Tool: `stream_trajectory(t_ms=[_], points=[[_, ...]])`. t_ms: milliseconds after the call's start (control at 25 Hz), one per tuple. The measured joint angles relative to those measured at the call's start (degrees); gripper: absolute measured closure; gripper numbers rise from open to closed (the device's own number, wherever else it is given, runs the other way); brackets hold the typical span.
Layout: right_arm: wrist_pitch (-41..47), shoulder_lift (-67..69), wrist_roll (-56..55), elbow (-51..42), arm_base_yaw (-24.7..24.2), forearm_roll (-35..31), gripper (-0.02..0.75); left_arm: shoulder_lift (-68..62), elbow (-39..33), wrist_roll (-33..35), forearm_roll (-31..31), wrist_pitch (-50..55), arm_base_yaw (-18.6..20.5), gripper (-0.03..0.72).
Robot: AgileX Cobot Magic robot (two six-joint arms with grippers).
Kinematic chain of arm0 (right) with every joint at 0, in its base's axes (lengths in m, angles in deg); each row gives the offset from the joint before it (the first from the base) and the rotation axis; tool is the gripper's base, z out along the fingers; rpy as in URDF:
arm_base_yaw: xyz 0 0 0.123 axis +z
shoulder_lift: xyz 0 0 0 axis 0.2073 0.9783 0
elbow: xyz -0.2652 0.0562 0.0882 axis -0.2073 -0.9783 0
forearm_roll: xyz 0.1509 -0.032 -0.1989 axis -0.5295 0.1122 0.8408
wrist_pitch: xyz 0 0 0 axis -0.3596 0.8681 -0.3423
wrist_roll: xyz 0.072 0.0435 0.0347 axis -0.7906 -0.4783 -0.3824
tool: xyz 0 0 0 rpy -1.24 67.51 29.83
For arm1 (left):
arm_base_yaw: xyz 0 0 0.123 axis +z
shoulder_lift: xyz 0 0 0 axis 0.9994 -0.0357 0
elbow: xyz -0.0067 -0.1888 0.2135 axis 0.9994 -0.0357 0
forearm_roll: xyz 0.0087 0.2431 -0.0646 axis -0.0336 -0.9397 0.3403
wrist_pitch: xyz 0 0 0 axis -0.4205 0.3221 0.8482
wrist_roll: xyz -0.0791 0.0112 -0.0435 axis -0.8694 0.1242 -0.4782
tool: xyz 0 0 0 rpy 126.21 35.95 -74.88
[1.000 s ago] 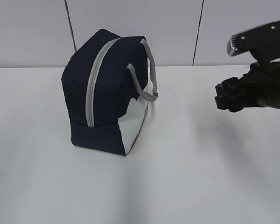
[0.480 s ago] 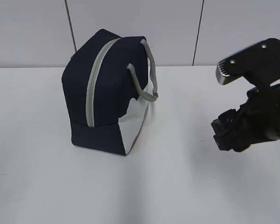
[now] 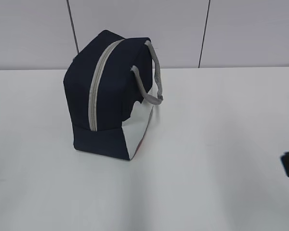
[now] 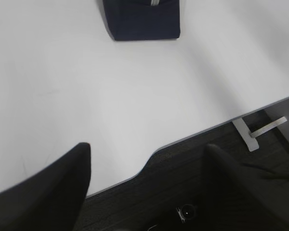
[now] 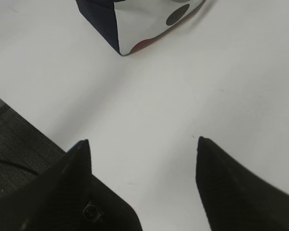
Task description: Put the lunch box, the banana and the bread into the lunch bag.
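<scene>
With the bag [image 3: 111, 96] zipped, we're hanging back, both grippers [image 4: 147, 178] [image 5: 144, 178] spread, empty; the packing's done.

Left gripper [image 4: 147, 180] and right gripper [image 5: 143, 178], fingers apart, empty.

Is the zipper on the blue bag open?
No, the grey zipper runs shut in one closed line over the top and front of the lunch bag, with no gap or lining showing.
</scene>
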Motion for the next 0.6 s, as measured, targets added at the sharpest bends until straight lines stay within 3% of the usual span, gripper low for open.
stream_trajectory(t_ms=[200, 600], points=[[7.8, -12.5, -0.3, -3.0, 0.0, -0.3, 0.237, 0.0, 0.0, 0.0, -0.9, -0.3, 0.0, 0.202], [11.0, -26.6, -6.3, -10.8, 0.0, 4.3, 0.237, 0.1, -2.4, 0.0, -1.9, -1.8, 0.0, 0.202]])
